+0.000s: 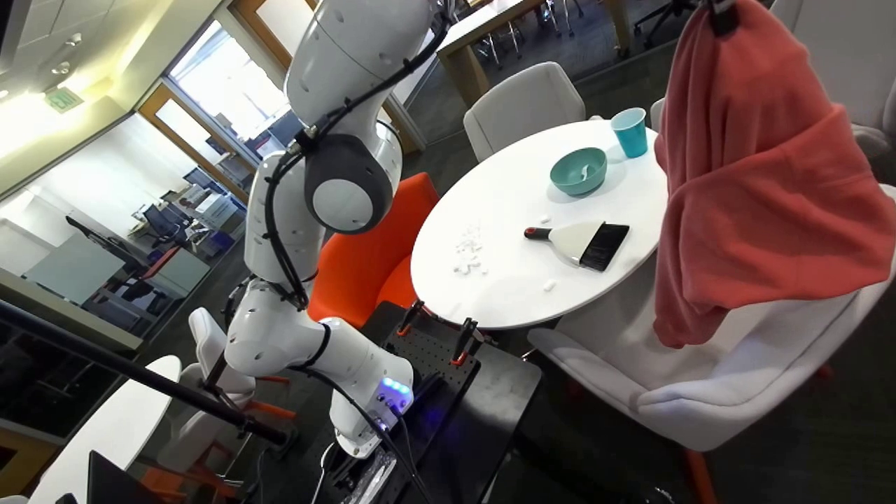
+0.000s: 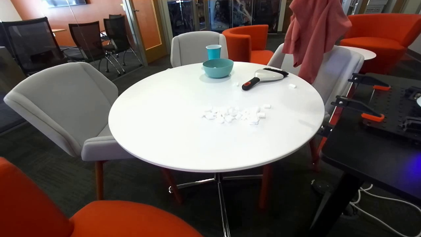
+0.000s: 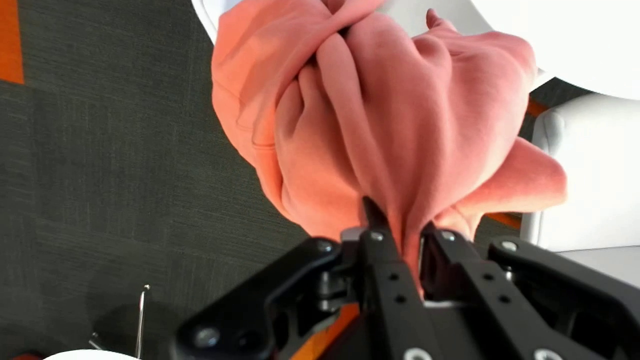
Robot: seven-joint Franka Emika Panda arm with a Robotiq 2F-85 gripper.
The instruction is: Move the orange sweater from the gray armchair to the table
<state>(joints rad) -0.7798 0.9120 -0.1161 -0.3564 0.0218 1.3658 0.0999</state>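
Observation:
The orange sweater (image 1: pixel 763 182) hangs bunched from my gripper (image 1: pixel 722 17), above the gray armchair (image 1: pixel 728 402). It also shows in an exterior view (image 2: pixel 315 36), in front of the armchair's back (image 2: pixel 342 65); the gripper is out of that view. Whether its lowest end touches the seat I cannot tell. In the wrist view the gripper (image 3: pixel 398 215) is shut on a gathered fold of the sweater (image 3: pixel 400 110), with the cloth spreading out beyond the fingertips. The round white table (image 1: pixel 504 210) stands beside the armchair, and it shows in an exterior view (image 2: pixel 184 138).
On the table are a teal bowl (image 1: pixel 578 172), a blue cup (image 1: pixel 630 133), a black-and-white brush (image 1: pixel 588 243) and scattered small white pieces (image 1: pixel 469 250). More gray chairs (image 2: pixel 65 105) and an orange chair (image 1: pixel 378 245) stand around it. Clamps (image 1: pixel 465 343) rise from the black stand at the table's edge.

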